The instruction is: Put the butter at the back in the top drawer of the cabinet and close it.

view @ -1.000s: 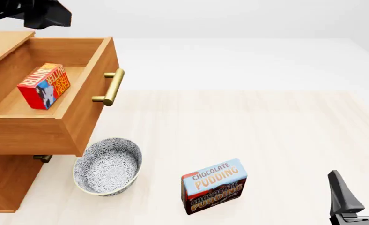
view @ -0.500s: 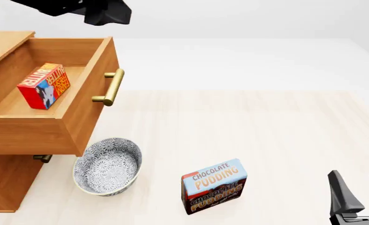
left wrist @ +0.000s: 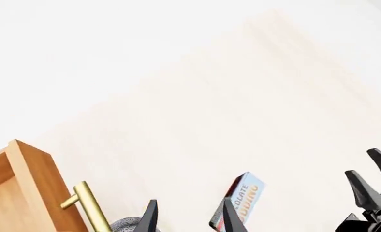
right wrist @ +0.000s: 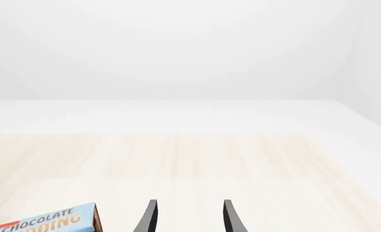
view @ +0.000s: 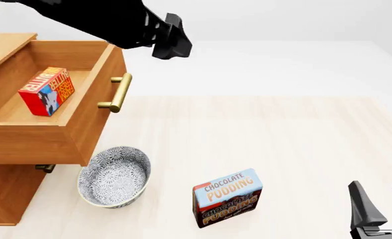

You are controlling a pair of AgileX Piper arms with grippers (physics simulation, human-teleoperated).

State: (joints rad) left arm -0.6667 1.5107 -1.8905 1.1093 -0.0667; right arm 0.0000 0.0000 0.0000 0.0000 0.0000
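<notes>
Cabinet [view: 3, 199]: top drawer [view: 83, 119] pulled out, butter [view: 45, 91] already standing inside, so only closing remains; my left gripper [left wrist: 185, 217] hangs empty, fingers spread, above the handle [view: 116, 93]; right gripper [right wrist: 187, 217] parked, spread too.

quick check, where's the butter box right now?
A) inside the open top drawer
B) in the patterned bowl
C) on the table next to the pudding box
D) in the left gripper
A: the front view shows the butter standing inside the pulled-out top drawer, while the left gripper is empty above the drawer front and the bowl holds nothing.
</notes>
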